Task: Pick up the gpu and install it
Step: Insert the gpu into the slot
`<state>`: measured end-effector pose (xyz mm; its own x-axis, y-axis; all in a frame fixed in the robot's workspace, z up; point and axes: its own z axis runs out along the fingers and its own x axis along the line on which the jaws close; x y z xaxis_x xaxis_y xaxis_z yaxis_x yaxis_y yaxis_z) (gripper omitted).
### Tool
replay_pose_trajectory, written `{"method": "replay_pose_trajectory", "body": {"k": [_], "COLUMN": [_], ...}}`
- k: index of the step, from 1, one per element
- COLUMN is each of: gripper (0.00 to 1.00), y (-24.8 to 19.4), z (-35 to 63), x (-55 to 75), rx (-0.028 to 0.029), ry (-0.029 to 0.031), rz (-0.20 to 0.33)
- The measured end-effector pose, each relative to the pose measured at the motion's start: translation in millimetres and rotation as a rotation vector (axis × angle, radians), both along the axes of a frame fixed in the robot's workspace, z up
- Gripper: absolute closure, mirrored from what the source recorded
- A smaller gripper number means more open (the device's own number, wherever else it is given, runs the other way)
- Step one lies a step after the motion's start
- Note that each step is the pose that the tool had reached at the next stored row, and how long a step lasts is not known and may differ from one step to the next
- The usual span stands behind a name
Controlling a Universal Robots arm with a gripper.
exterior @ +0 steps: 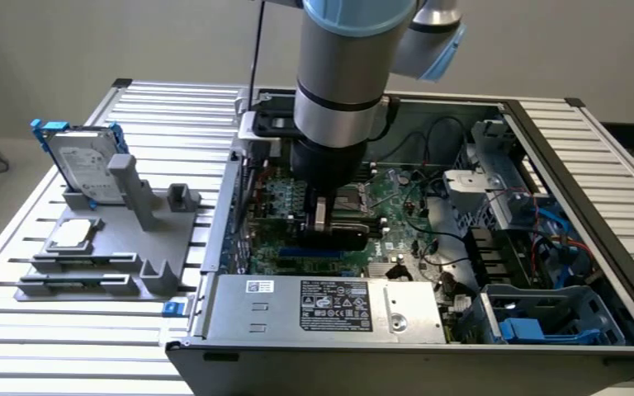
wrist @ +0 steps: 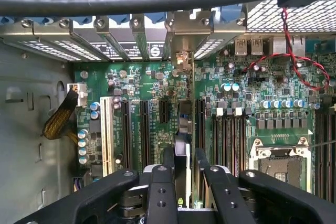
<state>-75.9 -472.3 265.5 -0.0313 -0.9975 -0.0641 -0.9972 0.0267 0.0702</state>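
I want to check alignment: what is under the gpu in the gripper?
The green motherboard and its black slots lie under the gpu, held edge-on by the gripper. The slot directly beneath is covered by the card.

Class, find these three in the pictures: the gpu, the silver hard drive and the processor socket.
gpu (wrist: pixel 181 148): wrist view, upper edge of the upright card.
hard drive (exterior: pixel 78 161): exterior view, middle of its silver face.
processor socket (wrist: pixel 278 167): wrist view, its dark centre.
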Motion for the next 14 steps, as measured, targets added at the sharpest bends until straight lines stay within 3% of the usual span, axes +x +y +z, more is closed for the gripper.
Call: {"method": "replay_pose_trajectory", "body": {"k": [2, 8, 14], "gripper": [0.73, 0.73, 0.73], "y": [0.0, 0.0, -1.3], "z": [0.6, 6.2, 6.5], "x": [0.9, 3.7, 5.5], "rx": [0.0003, 0.0045, 0.0049], "ry": [0.0027, 0.0238, 0.0359], "rz": [0.000, 0.000, 0.000]}}
